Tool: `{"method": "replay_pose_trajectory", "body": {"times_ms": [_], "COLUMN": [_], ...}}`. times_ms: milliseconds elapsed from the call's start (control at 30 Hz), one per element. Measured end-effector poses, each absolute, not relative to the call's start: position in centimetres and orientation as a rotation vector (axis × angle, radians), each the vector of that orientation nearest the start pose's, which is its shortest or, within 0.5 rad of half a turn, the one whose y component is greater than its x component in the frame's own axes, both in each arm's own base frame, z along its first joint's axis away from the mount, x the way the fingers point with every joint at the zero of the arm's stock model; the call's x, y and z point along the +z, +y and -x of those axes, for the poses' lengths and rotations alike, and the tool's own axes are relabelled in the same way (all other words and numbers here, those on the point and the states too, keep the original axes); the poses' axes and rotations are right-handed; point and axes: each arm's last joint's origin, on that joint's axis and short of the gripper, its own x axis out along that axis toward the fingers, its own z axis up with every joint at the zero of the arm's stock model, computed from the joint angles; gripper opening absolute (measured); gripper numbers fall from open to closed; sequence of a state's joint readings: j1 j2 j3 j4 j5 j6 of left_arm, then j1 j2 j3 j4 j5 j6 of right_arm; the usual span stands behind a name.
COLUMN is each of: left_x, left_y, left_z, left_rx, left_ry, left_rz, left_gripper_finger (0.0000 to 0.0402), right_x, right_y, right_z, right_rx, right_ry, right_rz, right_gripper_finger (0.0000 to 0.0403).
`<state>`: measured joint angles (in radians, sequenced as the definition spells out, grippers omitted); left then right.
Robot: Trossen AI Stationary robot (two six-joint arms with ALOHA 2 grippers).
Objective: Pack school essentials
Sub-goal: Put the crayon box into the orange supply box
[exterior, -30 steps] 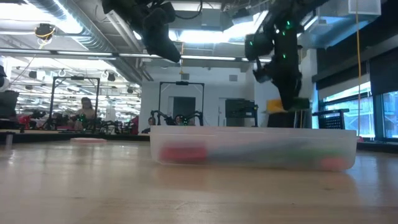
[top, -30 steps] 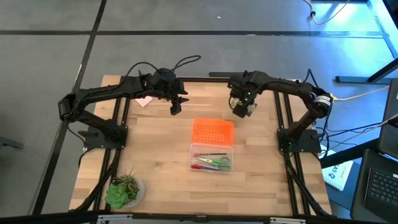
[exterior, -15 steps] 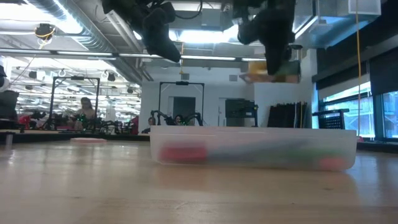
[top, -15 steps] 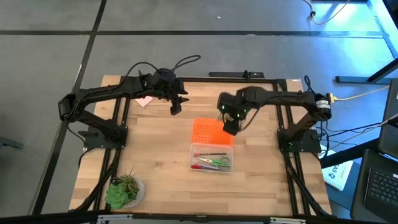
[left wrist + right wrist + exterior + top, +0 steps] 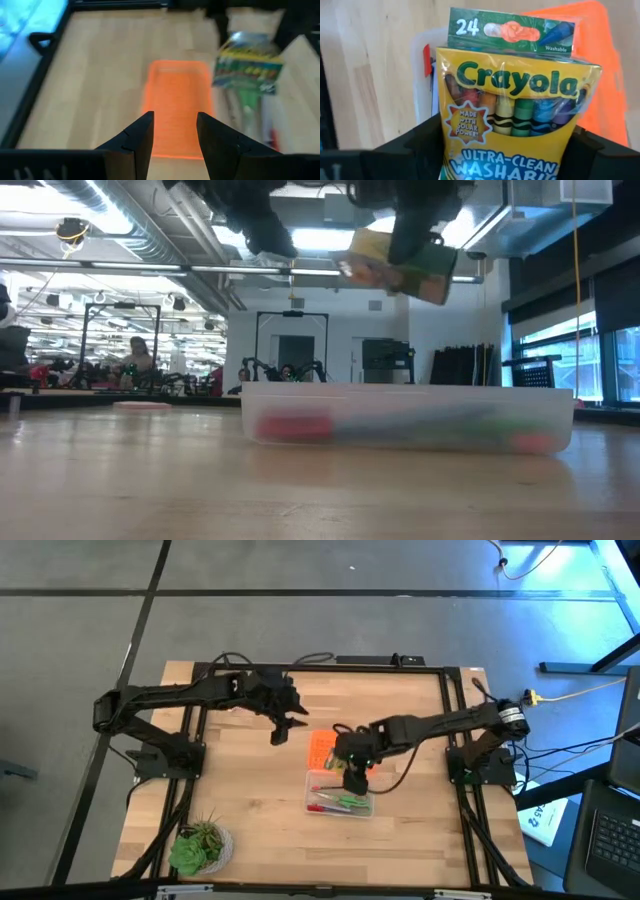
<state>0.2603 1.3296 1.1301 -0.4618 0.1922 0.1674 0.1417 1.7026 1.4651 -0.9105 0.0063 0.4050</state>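
Note:
My right gripper (image 5: 352, 778) hangs over the clear plastic box (image 5: 340, 798) and is shut on the yellow-green crayon box (image 5: 512, 100), which also shows high up in the low view (image 5: 395, 265). Inside the clear box lie the green-handled scissors (image 5: 352, 802) and a red thing (image 5: 295, 425). My left gripper (image 5: 281, 730) hovers open to the left of the orange perforated lid (image 5: 325, 748), and its own view looks down on that lid (image 5: 177, 107). A flat pink thing (image 5: 143, 406) lies on the table farther off. My right gripper pinches the crayon box between its two fingers (image 5: 420, 142), one on each narrow side of the box's bottom end (image 5: 470, 160). The fingers come from above, pointing down. The box is lifted clear above the clear plastic box and tilts in the low view.
The orange lid lies flat on the table against the clear box's far side. A green potted plant (image 5: 200, 848) stands at the table's near left corner. Bare wood (image 5: 430, 830) lies to the right of and nearer than the clear box.
My right gripper has swung from the table's far right toward the left and near side, carrying the crayon box from beyond the orange lid to above the clear box. My left gripper has shifted a little toward the near side and the orange lid.

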Motion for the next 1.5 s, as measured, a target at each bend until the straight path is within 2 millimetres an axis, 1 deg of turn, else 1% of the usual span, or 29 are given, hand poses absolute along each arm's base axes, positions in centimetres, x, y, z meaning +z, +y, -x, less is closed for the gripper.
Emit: {"method": "replay_pose_trajectory", "body": {"times_ms": [133, 367, 567, 800, 1167, 1500], "left_x": [31.4, 32.7, 33.5, 33.6, 33.5, 33.5], "left_y": [5.3, 3.5, 2.8, 2.8, 2.8, 2.8], "left_z": [-27.7, -26.9, -26.3, -26.1, -26.1, -26.1], "left_rx": [-0.031, -0.049, -0.024, 0.006, 0.004, 0.005], "left_ry": [0.638, 0.590, 0.562, 0.565, 0.568, 0.568], "left_rz": [-0.004, 0.007, -0.012, -0.022, -0.021, -0.020], "left_gripper_finger": [0.0142, 0.0142, 0.0142, 0.0142, 0.0142, 0.0142], "right_x": [26.1, 22.5, 19.7, 17.6, 17.5, 17.5], "right_y": [5.9, 6.6, 6.9, 7.1, 7.2, 7.2], "right_z": [-35.4, -36.7, -37.4, -37.8, -37.8, -37.9], "right_rx": [-0.060, 0.031, 0.084, 0.127, 0.131, 0.103], "right_ry": [1.171, 1.295, 1.381, 1.454, 1.452, 1.445], "right_rz": [-0.210, -0.147, -0.143, -0.145, -0.140, -0.174], "right_gripper_finger": [0.0280, 0.0280, 0.0280, 0.0280, 0.0280, 0.0280]}}
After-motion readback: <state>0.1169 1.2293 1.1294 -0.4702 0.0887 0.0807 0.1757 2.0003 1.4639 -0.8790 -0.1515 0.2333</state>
